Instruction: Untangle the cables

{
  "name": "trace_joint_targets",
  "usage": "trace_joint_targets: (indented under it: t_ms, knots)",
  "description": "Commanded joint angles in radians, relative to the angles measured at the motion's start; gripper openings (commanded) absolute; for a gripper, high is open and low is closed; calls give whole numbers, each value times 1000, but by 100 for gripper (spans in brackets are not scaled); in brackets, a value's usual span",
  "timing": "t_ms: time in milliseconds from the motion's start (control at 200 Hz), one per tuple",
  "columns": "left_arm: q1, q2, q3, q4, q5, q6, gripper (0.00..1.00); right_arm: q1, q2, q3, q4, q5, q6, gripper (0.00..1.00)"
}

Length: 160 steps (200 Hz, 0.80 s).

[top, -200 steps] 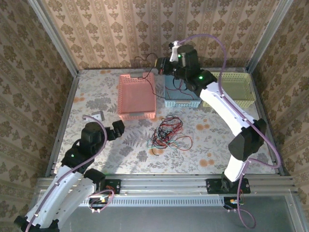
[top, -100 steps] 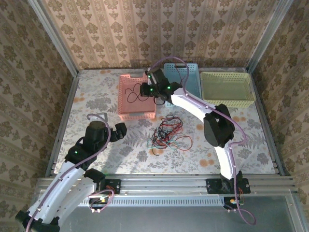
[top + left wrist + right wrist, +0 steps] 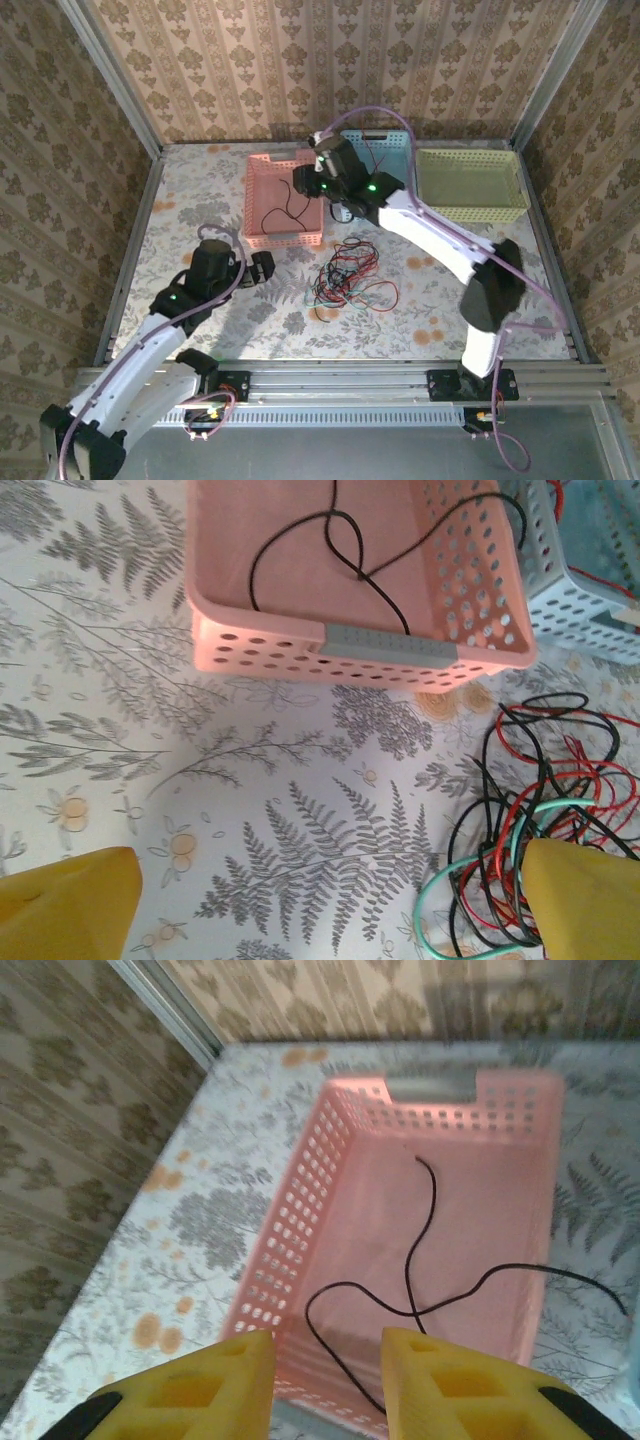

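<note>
The pink basket (image 3: 283,240) at the back holds one black cable (image 3: 362,576), apart from the red-and-black tangle of cables (image 3: 348,275) mid-table, so it looks like the spot for freed strands. The right gripper (image 3: 325,1345) hovers above it, jaws parted and empty. The left gripper (image 3: 330,865), spread wide, hangs beside the tangle, placed, I'd guess, to pick another.

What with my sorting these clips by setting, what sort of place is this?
Probably a robot test booth dressed as a home: wallpapered panels in a metal frame enclose a floral-clothed table, and the left arm and right arm are bolted to a rail.
</note>
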Motion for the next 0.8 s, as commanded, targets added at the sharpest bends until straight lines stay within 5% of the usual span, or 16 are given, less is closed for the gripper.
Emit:
trace_joint_targets:
  t_ms: [0, 145, 400, 795]
  knots:
    - [-7, 59, -1, 106, 95, -16, 95, 5, -165, -178, 7, 78, -58, 36]
    - [-81, 215, 27, 184, 151, 11, 88, 4, -346, -484, 12, 84, -104, 49]
    - [-242, 514, 157, 269, 183, 69, 75, -56, -495, -821, -1, -66, -59, 47]
    - [-314, 732, 275, 278, 142, 72, 82, -93, -292, -861, 202, -231, -69, 48]
